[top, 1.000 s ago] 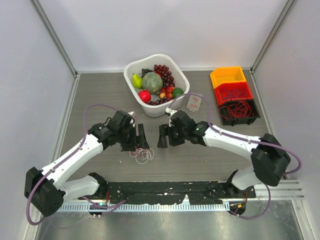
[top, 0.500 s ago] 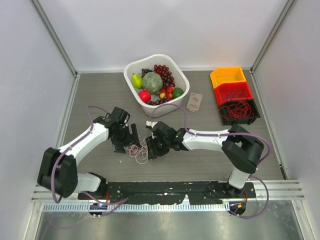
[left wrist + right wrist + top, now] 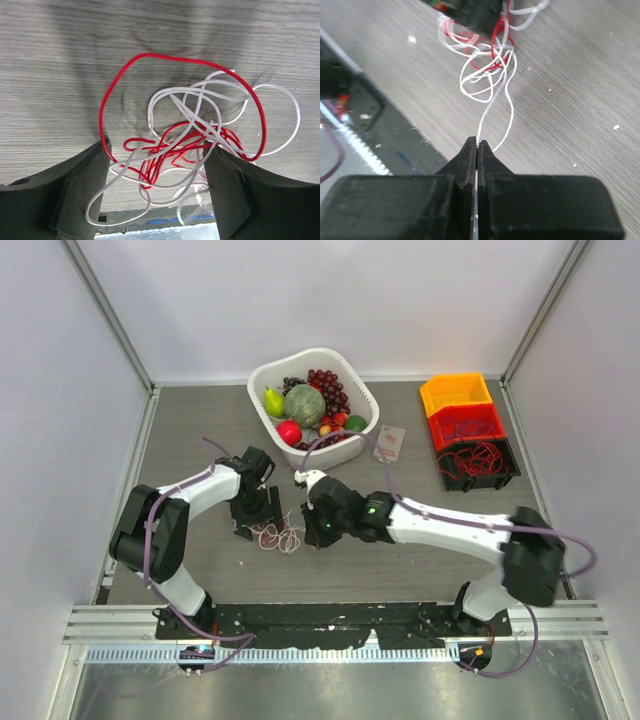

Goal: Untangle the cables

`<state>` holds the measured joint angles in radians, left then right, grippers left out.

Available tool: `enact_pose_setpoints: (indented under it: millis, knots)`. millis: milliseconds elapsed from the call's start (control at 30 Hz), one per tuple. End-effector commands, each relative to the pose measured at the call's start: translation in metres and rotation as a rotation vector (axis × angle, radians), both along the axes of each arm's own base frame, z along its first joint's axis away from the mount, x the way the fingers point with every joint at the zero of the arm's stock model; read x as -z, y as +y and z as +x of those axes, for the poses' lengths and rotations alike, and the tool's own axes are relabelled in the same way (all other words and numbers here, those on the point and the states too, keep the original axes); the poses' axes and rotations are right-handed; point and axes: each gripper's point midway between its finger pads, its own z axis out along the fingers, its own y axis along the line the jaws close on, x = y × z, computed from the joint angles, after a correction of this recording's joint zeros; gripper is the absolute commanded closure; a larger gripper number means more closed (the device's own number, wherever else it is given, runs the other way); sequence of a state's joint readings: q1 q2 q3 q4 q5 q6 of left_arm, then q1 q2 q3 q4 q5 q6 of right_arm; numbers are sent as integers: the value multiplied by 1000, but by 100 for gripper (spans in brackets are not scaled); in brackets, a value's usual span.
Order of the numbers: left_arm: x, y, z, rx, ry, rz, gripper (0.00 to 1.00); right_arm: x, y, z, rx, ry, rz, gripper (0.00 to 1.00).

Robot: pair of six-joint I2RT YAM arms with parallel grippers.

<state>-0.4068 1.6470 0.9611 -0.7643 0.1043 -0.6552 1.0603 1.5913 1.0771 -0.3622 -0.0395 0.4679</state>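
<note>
Cables: a small tangle of red and white cables (image 3: 278,536) lies on the grey wood-grain table (image 3: 200,420), near its middle and on the near side of the fruit basket.
Left gripper: the left gripper (image 3: 256,514) stands over the tangle's left side with jaws spread wide and nothing held. Its wrist view shows the loops (image 3: 190,135) lying between the two fingers (image 3: 80,190), with a red loop reaching the inner edge of one.
Right gripper: the right gripper (image 3: 318,530) is pressed shut at the tangle's right side. Its wrist view shows the tips (image 3: 476,146) pinched on a white strand that runs back to the bunch (image 3: 485,70).
Surroundings: a white basket (image 3: 262,375) of fruit stands just behind both grippers. A small card (image 3: 389,444) lies to its right, behind the right forearm. Orange (image 3: 455,392), red (image 3: 465,423) and black (image 3: 480,465) bins line the far right, the black one holding red wire.
In the way: the right arm's purple hose (image 3: 350,436) arcs close to the basket's front rim. The two grippers sit close together, with only the tangle between them.
Edges: white walls close in the left, back and right. A black rail (image 3: 330,620) runs along the near edge.
Open room: bare table shows behind the left arm, between the tangle and the rail, and between the right arm and the bins.
</note>
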Motion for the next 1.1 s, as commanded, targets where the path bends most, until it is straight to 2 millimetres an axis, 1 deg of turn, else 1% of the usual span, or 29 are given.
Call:
enact_pose_setpoints:
  millis: [0,33,67,100,133,167,200,233,267,300,333,367,400,433,533,600,633,667,700,733,767,800,867,900,933,967,1000,1033,1067]
  knots:
    - [2,20,19,13,-62,84,22,-108,-26,-2,34,-184,154,99]
    - [3,23,21,4,-61,87,22,-124,-33,0,55,-210,159,99]
    - [3,26,21,-5,-57,82,23,-146,-40,0,66,-244,195,99]
    - [3,29,23,-13,-59,84,23,-168,-47,5,98,-282,203,99]
    - [3,30,24,-16,-59,83,23,-187,-59,10,135,-340,209,99]
    - [3,32,24,-17,-54,84,24,-211,-68,14,165,-381,224,99]
    - [3,33,23,-13,-47,87,24,-228,-83,19,207,-434,216,100]
    - [3,34,21,-8,-40,87,24,-260,-90,23,242,-486,266,99]
    - [3,35,20,-5,-39,89,24,-278,-100,27,278,-537,282,99]
    - [1,36,19,-7,-47,90,24,-311,-109,28,307,-583,341,99]
    - [2,38,17,-7,-49,95,24,-329,-117,32,339,-633,363,99]
    - [1,38,16,-11,-51,93,24,-360,-126,31,365,-674,419,99]
    - [2,39,14,-14,-51,92,24,-380,-134,33,392,-717,445,99]
    - [3,40,12,-21,-52,93,24,-407,-143,31,409,-755,494,99]
    - [2,41,10,-28,-57,89,24,-450,-160,27,449,-819,582,99]
    - [-1,42,9,-28,-57,90,24,-461,-164,25,455,-835,620,99]
    - [-3,43,8,-26,-61,90,24,-463,-162,24,442,-836,633,99]
    - [-3,50,9,-26,-75,122,24,-467,-160,22,429,-841,654,99]
    - [-4,52,9,-26,-80,130,23,-470,-156,19,400,-846,663,99]
    - [-5,55,8,-29,-82,135,23,-485,-160,14,391,-860,703,99]
    - [-7,56,7,-34,-81,135,23,-494,-160,12,386,-868,723,99]
    - [-9,57,7,-37,-87,132,23,-508,-167,9,396,-881,756,99]
    - [-13,57,9,-47,-101,125,23,-517,-173,10,412,-905,758,99]
    - [-18,55,11,-51,-114,115,23,-511,-176,13,430,-911,725,99]
    - [-23,53,12,-50,-125,102,23,-497,-172,19,439,-900,685,99]
    - [-32,50,15,-54,-146,88,23,-487,-170,22,451,-891,657,99]
    - [-43,49,19,-55,-175,74,22,-461,-161,29,457,-857,607,99]
    - [-54,47,23,-58,-203,61,20,-447,-156,33,461,-838,580,99]
    - [-67,46,25,-56,-234,48,19,-415,-141,39,443,-793,523,99]
